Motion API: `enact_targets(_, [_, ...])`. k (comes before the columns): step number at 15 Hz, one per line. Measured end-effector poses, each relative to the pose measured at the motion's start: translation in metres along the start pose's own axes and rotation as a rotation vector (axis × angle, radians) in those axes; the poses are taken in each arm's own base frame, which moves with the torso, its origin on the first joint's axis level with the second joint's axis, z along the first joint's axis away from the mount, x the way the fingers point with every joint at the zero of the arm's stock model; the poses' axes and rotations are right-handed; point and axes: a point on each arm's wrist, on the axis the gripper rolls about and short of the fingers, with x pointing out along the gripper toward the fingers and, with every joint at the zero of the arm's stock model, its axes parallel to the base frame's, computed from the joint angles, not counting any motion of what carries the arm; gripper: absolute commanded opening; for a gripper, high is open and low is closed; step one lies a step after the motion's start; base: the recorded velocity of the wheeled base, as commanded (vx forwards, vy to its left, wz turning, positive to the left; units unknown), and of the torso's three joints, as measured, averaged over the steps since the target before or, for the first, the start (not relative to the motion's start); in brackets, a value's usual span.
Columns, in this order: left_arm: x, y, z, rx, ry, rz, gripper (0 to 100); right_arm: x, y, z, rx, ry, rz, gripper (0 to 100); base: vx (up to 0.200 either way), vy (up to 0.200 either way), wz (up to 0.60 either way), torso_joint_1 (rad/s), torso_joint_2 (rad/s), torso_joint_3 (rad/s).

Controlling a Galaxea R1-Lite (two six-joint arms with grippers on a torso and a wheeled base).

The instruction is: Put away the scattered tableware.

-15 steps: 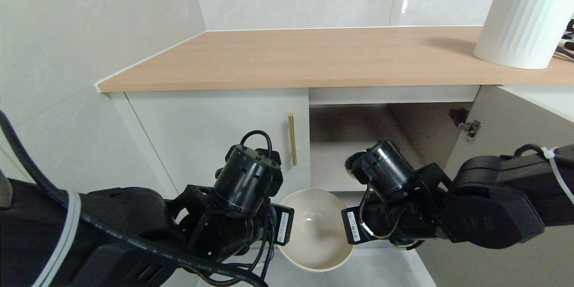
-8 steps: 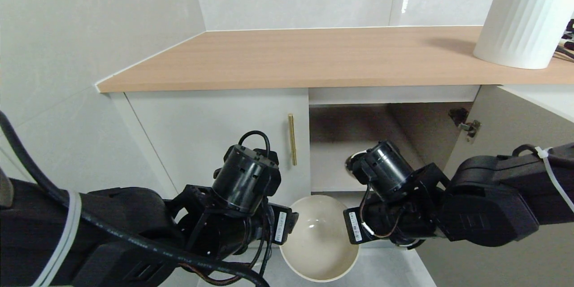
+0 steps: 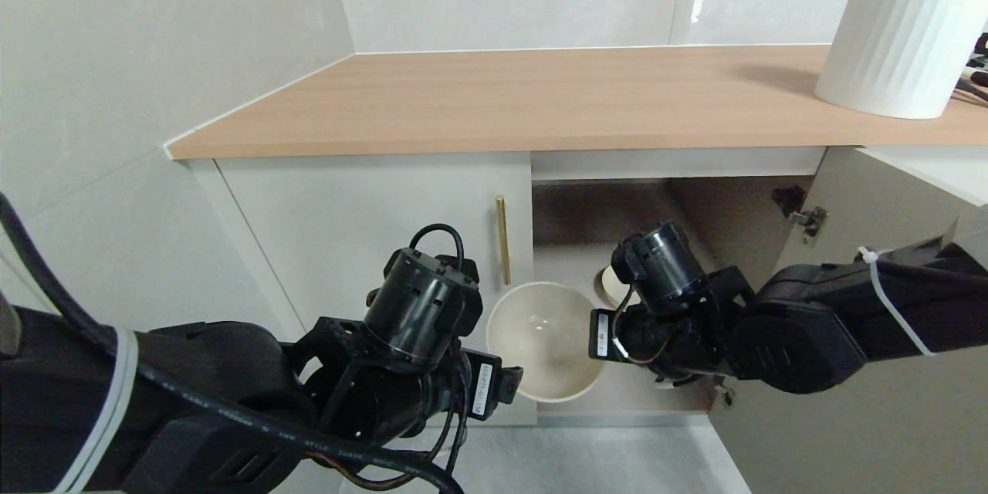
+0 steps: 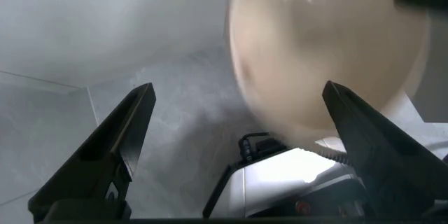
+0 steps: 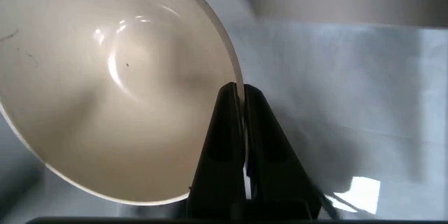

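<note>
A cream bowl (image 3: 543,340) hangs at the mouth of the open cupboard (image 3: 664,247), its rim pinched by my right gripper (image 3: 600,346), which is shut on it. The right wrist view looks into the bowl (image 5: 112,84), with the fingers (image 5: 241,147) clamped over its rim. My left gripper (image 4: 238,147) is open and holds nothing; it sits low, to the left of the bowl and in front of the closed cupboard door. From the left wrist the bowl (image 4: 322,49) shows from inside, beyond the fingertips. A second pale dish (image 3: 610,285) lies inside the cupboard behind the right wrist.
The closed left door has a brass handle (image 3: 502,239). The right door (image 3: 872,247) stands swung open beside my right arm. The wooden counter (image 3: 540,100) above carries a white ribbed container (image 3: 899,23) at the far right. Grey floor lies below.
My right gripper has carried the bowl forward, from over the floor to the cupboard opening. The left arm has hardly moved.
</note>
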Motion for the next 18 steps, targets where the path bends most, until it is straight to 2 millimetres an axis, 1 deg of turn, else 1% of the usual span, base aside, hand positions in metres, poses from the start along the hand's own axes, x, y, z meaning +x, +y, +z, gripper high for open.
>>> enact_targets(4, [0.000,0.001,0.000,-0.001,0.000,0.001,100,0.037,-0.034,0.027,0.126,-0.145,-0.062,0,0.000,0.000,0.00,0.000,0.00,0.000])
enact_targets(6, [0.000,0.001,0.000,-0.001,0.001,0.002,100,0.049,-0.048,0.032,0.150,-0.158,-0.102,0,0.000,0.000,0.00,0.000,0.00,0.000])
enact_targets(8, [0.000,0.001,0.000,-0.001,0.001,0.002,100,0.059,-0.064,0.042,0.181,-0.176,-0.138,0,0.000,0.000,0.00,0.000,0.00,0.000])
enact_targets(10, [0.000,0.001,0.000,-0.001,0.001,0.002,100,0.067,-0.079,0.052,0.214,-0.198,-0.173,0,0.000,0.000,0.00,0.000,0.00,0.000])
enact_targets(14, [0.000,0.001,0.000,-0.001,0.001,0.002,100,0.075,-0.098,0.068,0.276,-0.240,-0.208,0,0.000,0.000,0.00,0.000,0.00,0.000])
enact_targets(18, [0.000,0.001,0.000,0.000,0.002,0.002,100,0.083,-0.115,0.079,0.305,-0.267,-0.249,0,0.000,0.000,0.00,0.000,0.00,0.000])
